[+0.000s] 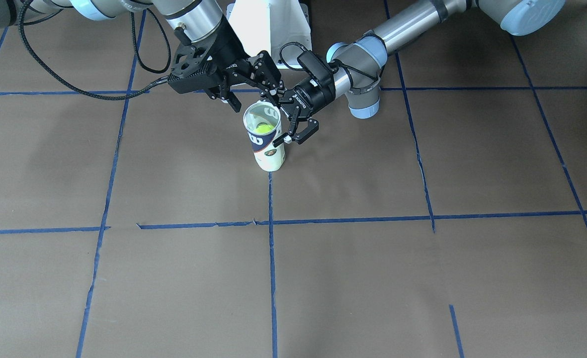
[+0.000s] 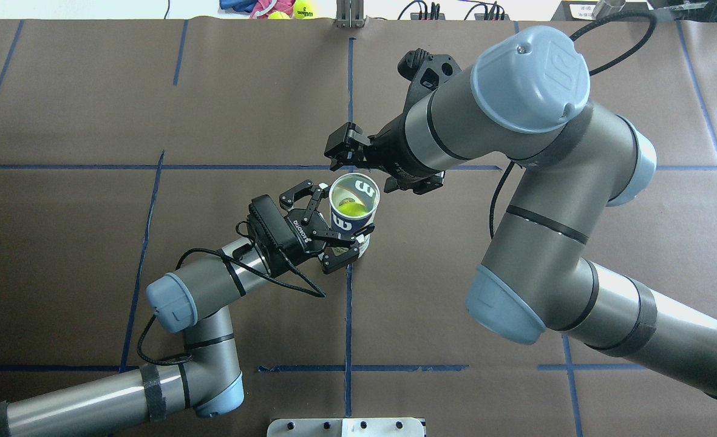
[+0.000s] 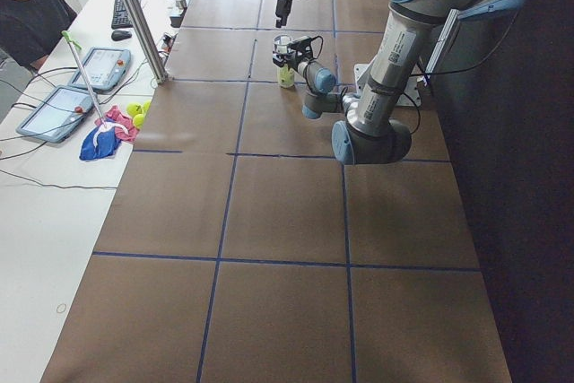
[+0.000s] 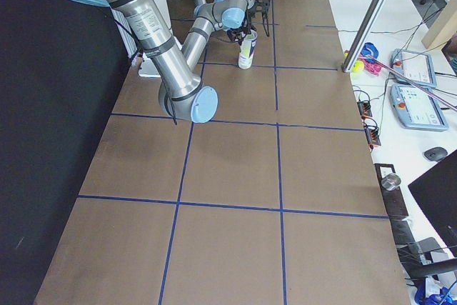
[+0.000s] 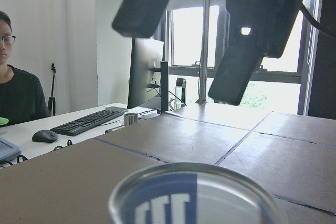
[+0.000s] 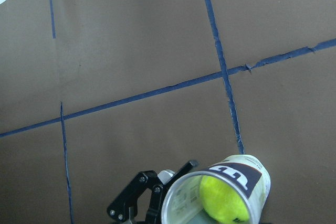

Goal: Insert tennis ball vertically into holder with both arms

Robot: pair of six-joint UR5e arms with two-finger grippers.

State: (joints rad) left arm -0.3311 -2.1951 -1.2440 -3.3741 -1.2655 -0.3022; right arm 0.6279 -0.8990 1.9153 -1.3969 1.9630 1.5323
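Note:
The holder (image 2: 343, 223) is a clear can with a navy and white label. It stands upright on the brown table near the centre line (image 1: 269, 154) (image 6: 239, 171). The tennis ball (image 2: 352, 208) lies inside it, below the open rim (image 1: 263, 128) (image 6: 223, 200). My left gripper (image 2: 346, 213) reaches in level from the robot's side, with a jaw against each side of the can's wall. My right gripper (image 2: 364, 170) is open and empty, hanging just above and beyond the rim (image 1: 256, 99) (image 5: 178, 56). The can's rim fills the bottom of the left wrist view (image 5: 194, 198).
The white pedestal base (image 1: 271, 25) stands at the robot's edge of the table. A thick black cable (image 1: 74, 84) trails from the right wrist. A metal pole (image 3: 134, 15), spare balls (image 3: 134, 114), tablets and a seated operator (image 3: 27, 15) are beyond the far edge.

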